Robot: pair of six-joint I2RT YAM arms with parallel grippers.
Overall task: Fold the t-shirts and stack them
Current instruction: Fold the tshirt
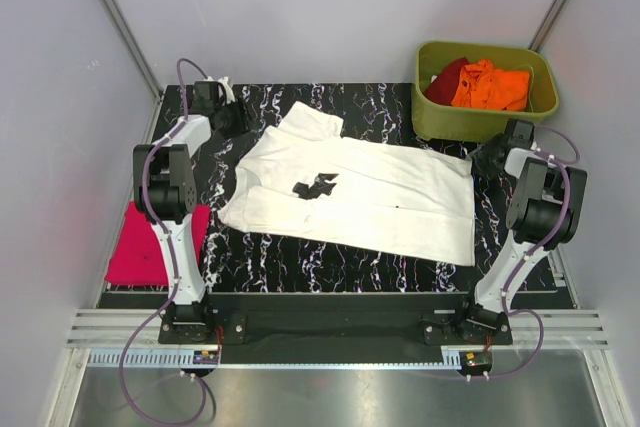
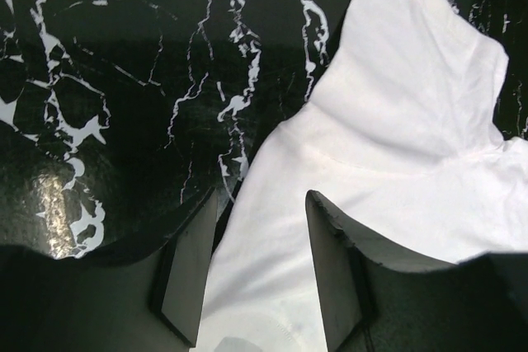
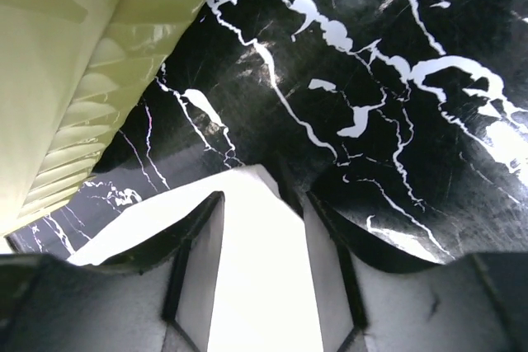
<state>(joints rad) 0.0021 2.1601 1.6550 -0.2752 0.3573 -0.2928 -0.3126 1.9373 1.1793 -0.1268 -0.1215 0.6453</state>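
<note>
One high view, two close wrist views.
The top camera looks down from behind the arm bases over the whole marbled table (image 1: 330,262). Each wrist camera looks past its own fingers (image 2: 332,278), close to the tabletop. The left faces a sleeve of the white t-shirt (image 1: 380,197), and the right faces its corner by the green tub (image 1: 440,119). All three views share the shirt.

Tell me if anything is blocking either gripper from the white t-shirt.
Nothing visible is. The left gripper has its open fingers astride an edge of the white t-shirt, and the right gripper has its open fingers astride a corner of it.
</note>
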